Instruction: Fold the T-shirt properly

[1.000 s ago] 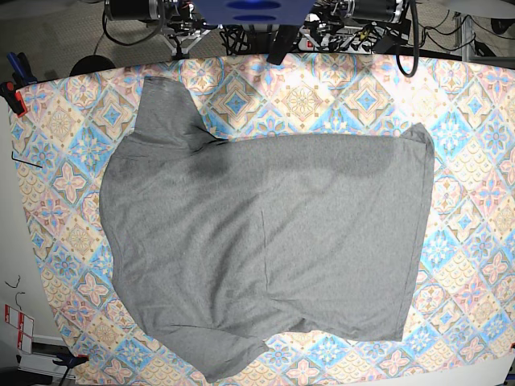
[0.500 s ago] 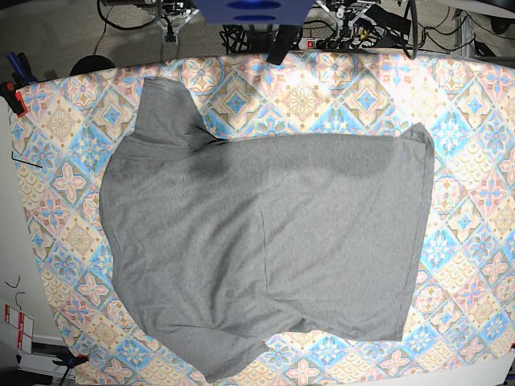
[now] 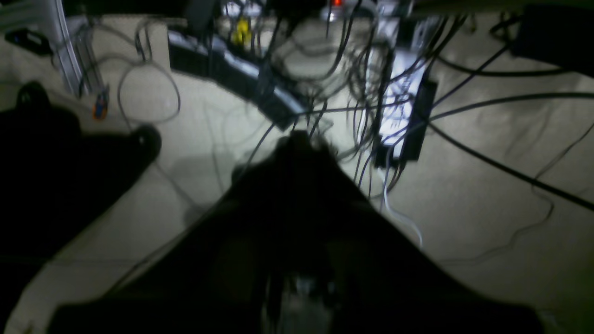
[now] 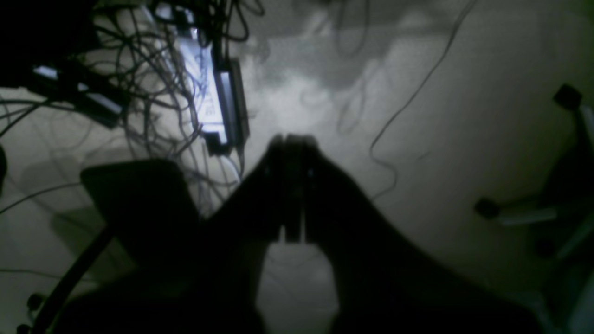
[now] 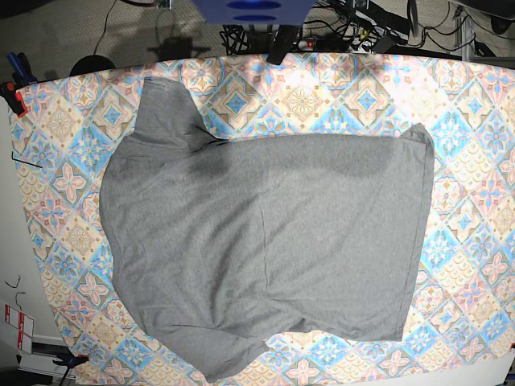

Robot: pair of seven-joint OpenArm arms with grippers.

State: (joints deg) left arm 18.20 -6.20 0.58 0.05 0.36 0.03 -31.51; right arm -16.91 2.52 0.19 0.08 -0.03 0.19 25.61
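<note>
1. One T-shirt [image 5: 265,249] is in sight: plain heather grey, spread flat over the middle of the table in the base view, with nothing touching it.
2. It shows two short sleeves, one reaching to the far left corner of the cloth and one hanging toward the near edge. Its straight hem runs down the right side.
3. One patterned tablecloth [image 5: 467,104] in pastel blue, pink and cream tiles covers the whole table. It shows on every side of the shirt.
4. Two grippers appear, one in each wrist view, and their tips just show at the top edge of the base view.
5. The left gripper [image 3: 297,139] is a dark blur with its tip pinched together and nothing between the fingers. It hangs over the floor, well away from the shirt.
6. The right gripper [image 4: 293,141] has its two fingers pressed flat against each other and is empty. It too hangs above the floor.
7. The floor [image 3: 487,208] is pale and dimly lit, strewn with many tangled cables [image 3: 352,79], too many to count.
8. One lit power strip [image 4: 209,102] lies among them.
9. One chair base with castors [image 4: 533,213] stands at the right of the right wrist view.
</note>
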